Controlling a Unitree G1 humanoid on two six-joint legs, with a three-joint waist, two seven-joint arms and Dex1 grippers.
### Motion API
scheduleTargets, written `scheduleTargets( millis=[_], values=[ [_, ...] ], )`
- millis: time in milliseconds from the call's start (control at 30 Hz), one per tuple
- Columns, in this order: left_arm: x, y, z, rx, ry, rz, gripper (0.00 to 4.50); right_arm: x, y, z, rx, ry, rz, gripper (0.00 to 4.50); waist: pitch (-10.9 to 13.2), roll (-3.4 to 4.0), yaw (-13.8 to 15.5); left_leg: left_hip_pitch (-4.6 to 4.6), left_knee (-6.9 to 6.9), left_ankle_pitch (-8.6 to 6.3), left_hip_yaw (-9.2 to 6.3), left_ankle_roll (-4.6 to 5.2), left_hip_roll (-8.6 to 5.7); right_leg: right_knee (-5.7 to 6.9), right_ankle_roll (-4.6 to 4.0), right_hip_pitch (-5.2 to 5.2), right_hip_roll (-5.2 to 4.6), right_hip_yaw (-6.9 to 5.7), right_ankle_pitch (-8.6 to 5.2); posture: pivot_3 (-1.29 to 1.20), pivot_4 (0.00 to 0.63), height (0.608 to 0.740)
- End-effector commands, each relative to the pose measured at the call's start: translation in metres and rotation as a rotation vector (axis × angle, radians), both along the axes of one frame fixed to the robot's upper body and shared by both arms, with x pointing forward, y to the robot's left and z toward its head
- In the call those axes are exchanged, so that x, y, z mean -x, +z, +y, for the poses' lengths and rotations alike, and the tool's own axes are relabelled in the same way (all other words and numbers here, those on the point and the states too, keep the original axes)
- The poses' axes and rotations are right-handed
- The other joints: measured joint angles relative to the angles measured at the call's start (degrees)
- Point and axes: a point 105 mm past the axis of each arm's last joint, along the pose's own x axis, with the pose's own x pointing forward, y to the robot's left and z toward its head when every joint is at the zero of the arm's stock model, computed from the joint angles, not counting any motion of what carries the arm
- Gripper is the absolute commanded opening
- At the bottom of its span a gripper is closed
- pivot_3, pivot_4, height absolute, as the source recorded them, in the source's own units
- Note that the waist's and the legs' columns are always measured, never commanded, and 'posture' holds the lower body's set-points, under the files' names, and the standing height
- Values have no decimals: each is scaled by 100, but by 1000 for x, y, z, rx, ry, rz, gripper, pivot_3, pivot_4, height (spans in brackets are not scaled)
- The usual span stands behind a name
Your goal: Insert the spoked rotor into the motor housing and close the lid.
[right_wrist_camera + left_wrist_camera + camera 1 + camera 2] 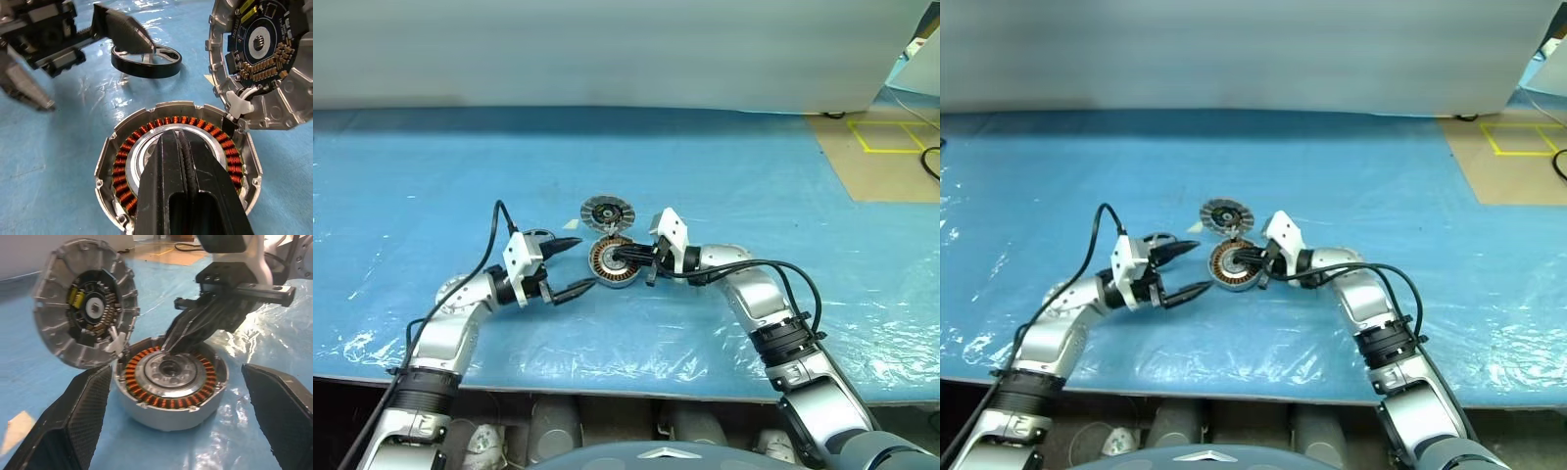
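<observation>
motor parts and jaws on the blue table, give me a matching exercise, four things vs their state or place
Things:
1. motor housing
2. lid
3. spoked rotor
4. left gripper

States:
A. jaws wide open
B. lying flat by itself on the blue sheet
C. tilted up at the housing's edge, finned face showing
D. open-topped, shut right gripper over its centre

Pairs: 1-D, 2-C, 3-B, 4-A

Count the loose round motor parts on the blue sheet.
3: housing at centre, lid propped just behind it, rotor on the sheet beside the left hand.
</observation>
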Motion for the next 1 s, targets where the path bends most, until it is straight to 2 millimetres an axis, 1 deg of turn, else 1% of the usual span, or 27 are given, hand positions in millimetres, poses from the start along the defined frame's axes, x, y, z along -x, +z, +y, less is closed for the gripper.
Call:
scheduleTargets(
  millis=[33, 100, 200, 233, 300, 367, 467, 500, 567, 700, 767, 900, 1000],
  values=[
    [-10, 17, 18, -19, -1, -32, 4500, 4, 19, 3, -25, 44, -71, 13, 0, 0, 2, -1, 0, 0, 0, 0, 0, 0, 0, 0, 0, 0, 0, 0, 150, 740],
    [-19, 24, 27, -59, -6, -41, 4500, 8, 22, 4, -29, 67, -73, 13, 0, 0, 6, -1, 1, 0, 0, 0, 0, 0, 0, -1, 0, 0, 0, 0, 150, 740],
    [-42, 32, 45, -153, 26, 21, 4500, 13, 26, 6, -35, 86, -76, 13, 0, -1, 22, -3, 1, 1, -2, 1, 0, 3, 0, -2, 1, -2, 0, 0, 150, 740],
    [-46, 33, 49, -180, 32, 34, 4500, 13, 26, 6, -34, 87, -77, 13, 0, -1, 22, -2, 2, 1, -2, 0, 0, 3, 0, -2, 1, -3, 0, 0, 150, 740],
    [-59, 43, 56, -198, 43, 46, 4500, 12, 26, 6, -33, 80, -83, 13, 0, -1, 23, -2, 2, 1, -2, 0, -5, 2, 0, -1, -2, -1, 0, 0, 150, 740],
    [-65, 48, 61, -220, 36, 64, 4500, 12, 26, 7, -35, 74, -86, 13, 0, -1, 33, -5, 2, 1, -3, 0, -7, 1, 0, -1, -3, -1, 0, 0, 150, 740],
    [-71, 51, 67, -283, 16, 90, 3878, 13, 26, 9, -41, 65, -88, 0, 0, -1, 37, -6, -1, 2, -3, -1, -7, 1, 0, -2, -3, -2, 0, 0, 150, 740],
    [-71, 53, 68, -292, -3, 114, 3594, 13, 25, 10, -44, 61, -88, 0, 1, -2, 35, -7, -2, 2, -4, -1, -6, 1, 0, -3, -3, -3, 0, 0, 150, 740],
    [-70, 55, 69, -296, -35, 156, 2903, 14, 24, 11, -46, 56, -88, 0, 1, -3, 33, -9, -6, 2, -6, -1, -5, 2, 0, -5, -2, -6, 1, 0, 150, 740],
    [-63, 46, 77, -373, -75, 292, 1569, 15, 21, 11, -43, 46, -89, 0, 1, -3, 40, -12, -13, 2, -6, -2, -6, 0, 0, -9, -2, -8, 1, 0, 150, 740],
    [-61, 46, 78, -382, -93, 338, 841, 15, 20, 11, -43, 43, -89, 0, 1, -3, 45, -12, -15, 2, -7, -2, -6, -2, 0, -9, -3, -8, 0, 0, 150, 740],
    [-58, 45, 83, -448, -105, 412, 841, 13, 18, 12, -32, 39, -95, 0, 3, -6, 107, -12, -14, 2, -7, -3, -4, 0, 0, -9, -4, -11, 0, 0, 150, 740],
    [-61, 45, 81, -455, -89, 431, 841, 14, 16, 13, -31, 38, -96, 0, 3, -6, 130, -12, -15, 2, -7, -3, -5, -1, 0, -8, -4, -11, 0, 0, 150, 740]
  ],
)
